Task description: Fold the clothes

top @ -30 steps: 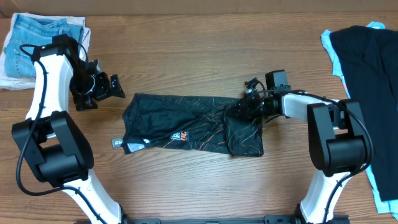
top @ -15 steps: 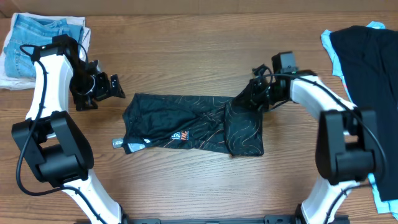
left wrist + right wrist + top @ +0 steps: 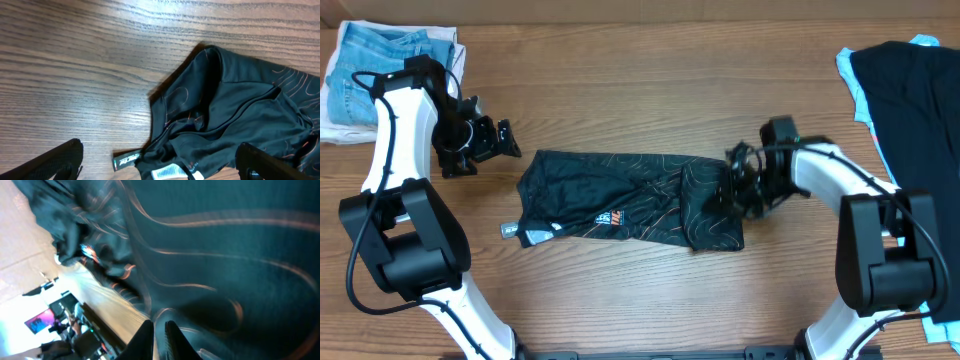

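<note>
shirt point(image 3: 620, 200): crumpled band mid-table point(image 3: 620, 90), bare wood all round
left gripper point(image 3: 508, 142): wide open, empty, just off shirt's left edge
right gripper point(image 3: 732, 190): at shirt's right edge; grip unclear

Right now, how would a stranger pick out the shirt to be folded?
On the wooden table, look at the middle. The black shirt lies there in a long band. Thin orange lines set it apart from the plain black garment at the right edge and the jeans at top left.
</note>
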`<action>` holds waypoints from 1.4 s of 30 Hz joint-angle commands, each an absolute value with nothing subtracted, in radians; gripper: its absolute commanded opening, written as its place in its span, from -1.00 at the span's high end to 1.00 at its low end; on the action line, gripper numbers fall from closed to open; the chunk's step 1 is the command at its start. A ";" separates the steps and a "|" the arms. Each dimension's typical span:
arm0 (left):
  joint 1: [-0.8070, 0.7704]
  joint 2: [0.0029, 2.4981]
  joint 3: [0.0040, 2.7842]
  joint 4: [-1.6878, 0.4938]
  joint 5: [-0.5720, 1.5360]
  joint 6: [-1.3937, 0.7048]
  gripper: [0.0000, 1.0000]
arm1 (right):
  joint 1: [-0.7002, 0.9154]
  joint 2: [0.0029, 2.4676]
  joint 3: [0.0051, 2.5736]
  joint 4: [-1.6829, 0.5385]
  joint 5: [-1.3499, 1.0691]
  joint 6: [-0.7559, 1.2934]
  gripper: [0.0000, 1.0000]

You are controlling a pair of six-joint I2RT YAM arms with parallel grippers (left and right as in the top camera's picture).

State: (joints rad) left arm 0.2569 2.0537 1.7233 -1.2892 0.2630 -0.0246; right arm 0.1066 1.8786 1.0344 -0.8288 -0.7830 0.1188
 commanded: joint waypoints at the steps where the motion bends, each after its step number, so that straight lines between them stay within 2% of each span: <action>1: 0.255 2.057 1.736 -1.290 0.282 -0.035 -1.00 | 0.112 1.875 0.915 -0.759 -0.895 0.110 0.73; 7: 0.255 2.057 1.736 -1.288 0.282 -0.042 -1.00 | 0.112 1.875 0.758 -0.603 -0.863 0.245 0.63; 8: 0.255 2.057 1.736 -1.290 0.282 -0.042 -1.00 | 0.112 1.875 0.743 -0.586 -0.846 0.266 0.65; 10: 0.255 2.057 1.736 -1.290 0.282 -0.042 -1.00 | 0.110 1.875 0.730 -0.572 -0.767 0.315 0.87; 12: 0.255 2.057 1.736 -1.290 0.282 -0.042 -1.00 | 0.108 1.874 0.739 -0.573 -0.712 0.332 0.92; 17: 0.255 2.057 1.736 -1.291 0.282 -0.042 -1.00 | 0.099 1.861 0.814 -0.630 -0.668 0.345 0.92; 21: 0.255 2.057 1.736 -1.293 0.282 -0.042 -1.00 | 0.091 1.817 0.937 -0.775 -0.541 0.344 0.88; 25: 0.255 2.057 1.736 -1.294 0.282 -0.041 -1.00 | 0.057 1.763 1.099 -0.927 -0.412 0.337 0.58; 29: 0.255 2.057 1.736 -1.293 0.282 -0.041 -0.99 | 0.000 1.739 1.208 -1.024 -0.348 0.333 -0.09; 31: 0.255 2.057 1.736 -1.295 0.282 -0.041 -1.00 | -0.036 1.737 1.240 -1.061 -0.344 0.310 -0.17; 34: 0.255 2.057 1.736 -1.295 0.282 -0.041 -0.99 | -0.083 1.738 1.244 -1.096 -0.344 0.250 -0.52; 42: 0.255 2.057 1.736 -1.291 0.282 -0.042 -0.99 | -0.101 1.742 1.143 -1.021 -0.384 0.164 -0.67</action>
